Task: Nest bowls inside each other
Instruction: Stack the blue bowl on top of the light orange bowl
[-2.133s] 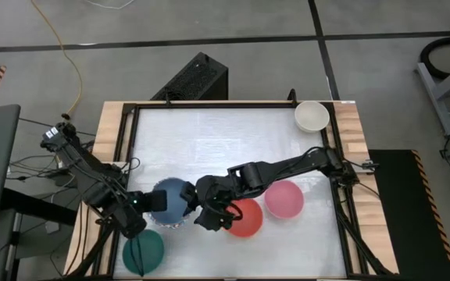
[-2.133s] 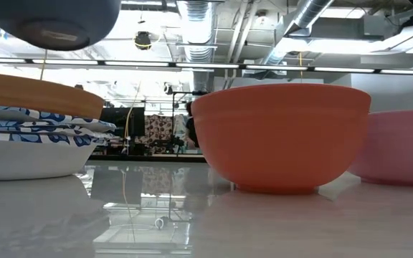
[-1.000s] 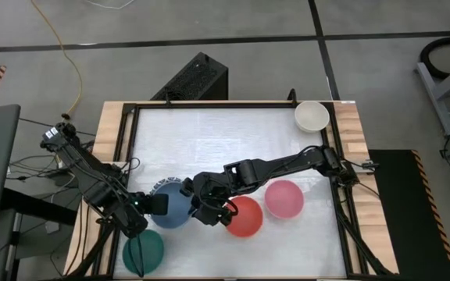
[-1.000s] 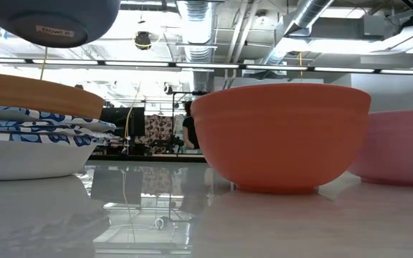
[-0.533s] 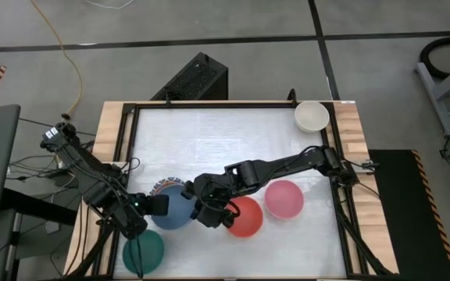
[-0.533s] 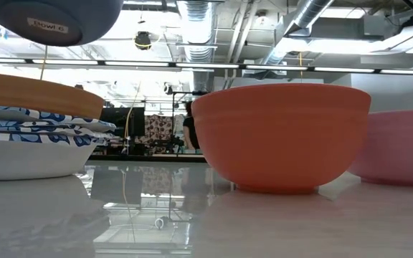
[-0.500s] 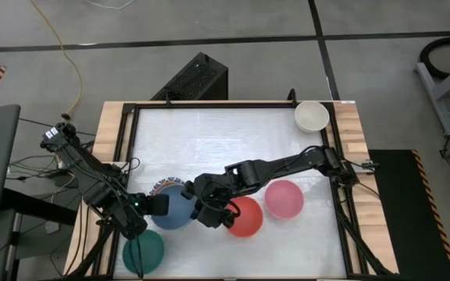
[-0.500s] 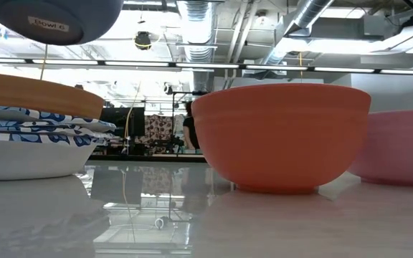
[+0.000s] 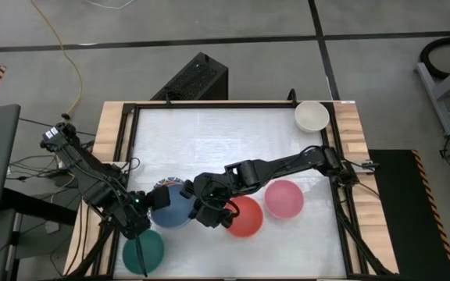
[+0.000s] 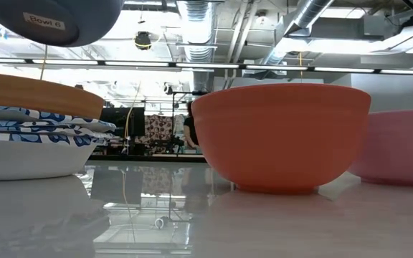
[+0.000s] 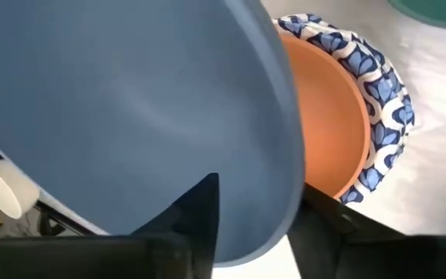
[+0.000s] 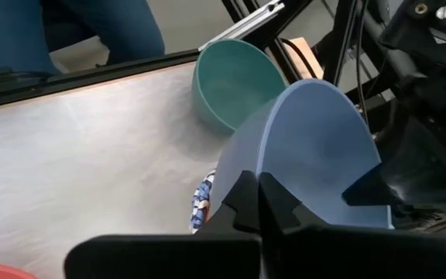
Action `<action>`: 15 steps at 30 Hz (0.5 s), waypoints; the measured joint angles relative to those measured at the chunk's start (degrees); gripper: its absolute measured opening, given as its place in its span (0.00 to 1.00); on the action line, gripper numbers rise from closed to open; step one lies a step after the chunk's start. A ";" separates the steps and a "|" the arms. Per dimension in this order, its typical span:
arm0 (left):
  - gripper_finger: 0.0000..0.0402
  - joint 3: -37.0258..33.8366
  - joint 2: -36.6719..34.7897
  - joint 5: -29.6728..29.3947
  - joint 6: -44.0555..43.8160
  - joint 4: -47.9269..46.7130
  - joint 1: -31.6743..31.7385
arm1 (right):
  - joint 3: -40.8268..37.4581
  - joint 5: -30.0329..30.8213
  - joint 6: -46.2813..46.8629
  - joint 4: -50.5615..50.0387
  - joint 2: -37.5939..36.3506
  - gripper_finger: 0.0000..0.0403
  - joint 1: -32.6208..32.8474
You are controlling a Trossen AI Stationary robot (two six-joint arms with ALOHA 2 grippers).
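Note:
A plain blue bowl (image 9: 172,207) (image 10: 49,18) hangs tilted above a stack: an orange bowl (image 11: 327,132) nested in white bowls with blue patterned rims (image 10: 27,136). My right gripper (image 9: 200,209) (image 12: 260,194) is shut on the blue bowl's right rim. At the bowl's left rim, my left gripper (image 9: 145,209) (image 11: 262,209) is open, one finger inside the wall and one outside. My right gripper pinches the blue bowl's rim (image 12: 259,164), one finger inside the wall and one outside. It comes from the table's right, slanting down. The bowl is tilted and lifted clear of the stack. Whether my left gripper's fingers (image 11: 204,205) touch the rim (image 11: 289,209) I cannot tell.
A red bowl (image 9: 244,217) and a pink bowl (image 9: 283,199) stand just right of the stack. A green bowl (image 9: 143,251) sits at the near left, and a cream bowl (image 9: 312,115) at the far right corner. The far half of the table holds nothing else.
My left gripper has rolled at the wrist and now covers less of the blue bowl's left rim. The bowl has tipped a little, so the label on its underside has shifted in the low view. It stays clear of the stack.

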 joint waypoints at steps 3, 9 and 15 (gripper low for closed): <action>0.39 0.00 0.00 -0.14 -2.04 -0.49 -0.47 | 0.00 0.15 0.03 0.21 0.00 0.00 -0.52; 0.48 0.02 -0.87 -4.20 -6.15 -3.75 -2.17 | 0.00 0.13 2.32 0.90 0.02 0.00 -1.91; 0.49 0.07 -2.93 -8.77 -9.57 -7.28 -3.36 | 0.00 -0.58 2.54 2.22 0.02 0.00 -2.60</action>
